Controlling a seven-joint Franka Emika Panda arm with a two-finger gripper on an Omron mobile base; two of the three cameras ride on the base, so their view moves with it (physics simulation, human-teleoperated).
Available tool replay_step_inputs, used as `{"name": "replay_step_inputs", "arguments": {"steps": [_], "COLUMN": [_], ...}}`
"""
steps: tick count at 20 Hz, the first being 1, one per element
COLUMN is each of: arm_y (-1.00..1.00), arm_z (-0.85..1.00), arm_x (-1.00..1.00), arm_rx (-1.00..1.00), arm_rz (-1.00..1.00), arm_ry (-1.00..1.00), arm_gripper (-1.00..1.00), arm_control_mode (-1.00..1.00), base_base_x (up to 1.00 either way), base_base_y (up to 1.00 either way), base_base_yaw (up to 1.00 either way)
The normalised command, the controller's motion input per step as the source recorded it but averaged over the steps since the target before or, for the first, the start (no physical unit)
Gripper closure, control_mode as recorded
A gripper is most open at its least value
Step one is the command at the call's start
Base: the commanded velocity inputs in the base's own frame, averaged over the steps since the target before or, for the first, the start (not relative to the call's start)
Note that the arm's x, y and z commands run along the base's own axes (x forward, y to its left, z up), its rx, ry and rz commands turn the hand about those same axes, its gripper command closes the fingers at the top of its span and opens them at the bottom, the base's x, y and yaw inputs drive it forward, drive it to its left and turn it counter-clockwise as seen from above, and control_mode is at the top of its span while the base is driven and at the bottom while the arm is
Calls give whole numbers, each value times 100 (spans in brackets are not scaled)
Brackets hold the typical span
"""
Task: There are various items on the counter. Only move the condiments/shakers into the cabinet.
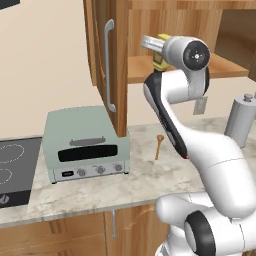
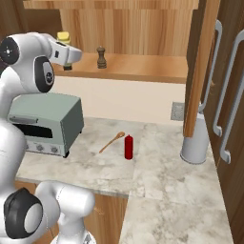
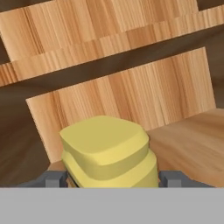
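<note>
Left base view: my gripper [image 1: 159, 56] reaches into the open cabinet [image 1: 112, 65] above the shelf, at the yellow bottle [image 1: 161, 60]. Its label is too small to read. The wooden spoon [image 1: 159, 145] lies on the counter [image 1: 100, 192] in open room right of the toaster oven [image 1: 85, 145].

Right base view: the shaker [image 2: 101, 57] stands on the shelf, apart from my gripper [image 2: 66, 63]. The red bottle [image 2: 128, 147] stands just beside the spoon [image 2: 112, 141].

Hand view: my fingers [image 3: 53, 178] flank the yellow bottle [image 3: 107, 151], pinching it.
</note>
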Motion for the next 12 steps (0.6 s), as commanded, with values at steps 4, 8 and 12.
{"name": "replay_step_inputs", "arguments": {"steps": [4,8,12], "arm_y": [0,0,0], "arm_z": [-9,-16,-8], "arm_x": [32,28,30], "arm_rx": [0,0,0], "arm_rz": [0,0,0], "arm_ry": [0,0,0], "arm_gripper": [100,100,100], "arm_control_mode": [-100,-100,-100], "base_base_x": [0,0,0], "base_base_y": [0,0,0], "base_base_yaw": [0,0,0]}}
